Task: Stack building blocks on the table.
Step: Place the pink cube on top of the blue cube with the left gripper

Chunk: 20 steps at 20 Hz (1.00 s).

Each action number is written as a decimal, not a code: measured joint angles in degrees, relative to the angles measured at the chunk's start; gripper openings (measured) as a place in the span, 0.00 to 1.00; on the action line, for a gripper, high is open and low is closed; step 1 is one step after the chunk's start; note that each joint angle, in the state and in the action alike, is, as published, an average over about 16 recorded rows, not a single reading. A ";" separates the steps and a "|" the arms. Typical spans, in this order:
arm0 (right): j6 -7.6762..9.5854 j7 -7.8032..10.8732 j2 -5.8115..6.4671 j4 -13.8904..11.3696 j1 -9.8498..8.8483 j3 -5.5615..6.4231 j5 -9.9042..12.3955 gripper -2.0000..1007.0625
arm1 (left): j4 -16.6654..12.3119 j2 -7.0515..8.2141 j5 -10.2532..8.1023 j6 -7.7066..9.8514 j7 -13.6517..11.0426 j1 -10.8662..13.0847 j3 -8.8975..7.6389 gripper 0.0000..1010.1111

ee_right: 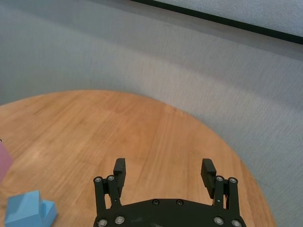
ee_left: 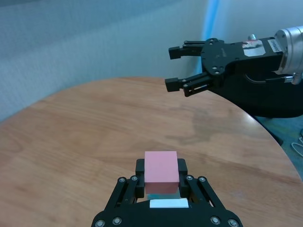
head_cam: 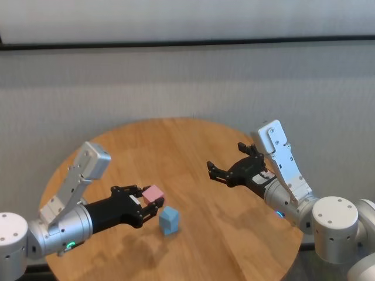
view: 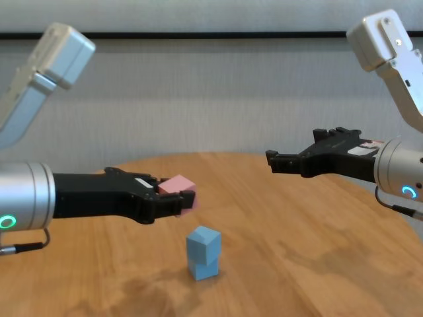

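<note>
Chest view: left gripper (view: 186, 195) clamps pink block (view: 177, 185) in air, up & to robot's left of the two-high blue stack (view: 202, 253) on table (view: 317, 264); right gripper (view: 272, 160), jaws wide & empty, hangs farther off.

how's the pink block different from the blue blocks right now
The pink block is held above the table in the shut left gripper; the two blue blocks rest on the wood, one stacked on the other, slightly twisted. The pink one is single and off to the stack's side, not over it. All look like plain cubes of similar size.
</note>
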 joint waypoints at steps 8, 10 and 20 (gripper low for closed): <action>0.00 0.00 0.00 0.00 0.00 0.00 0.00 0.99 | 0.57 0.81 0.04 1.10 -2.31 -1.95 3.29 0.39; 0.00 0.00 0.00 0.00 0.00 0.00 0.00 0.99 | 0.80 1.05 0.13 1.33 -2.83 -2.53 4.09 0.39; 0.00 0.00 0.00 0.00 0.00 0.00 0.00 0.99 | 3.24 1.55 0.77 1.59 -3.34 -5.35 7.06 0.39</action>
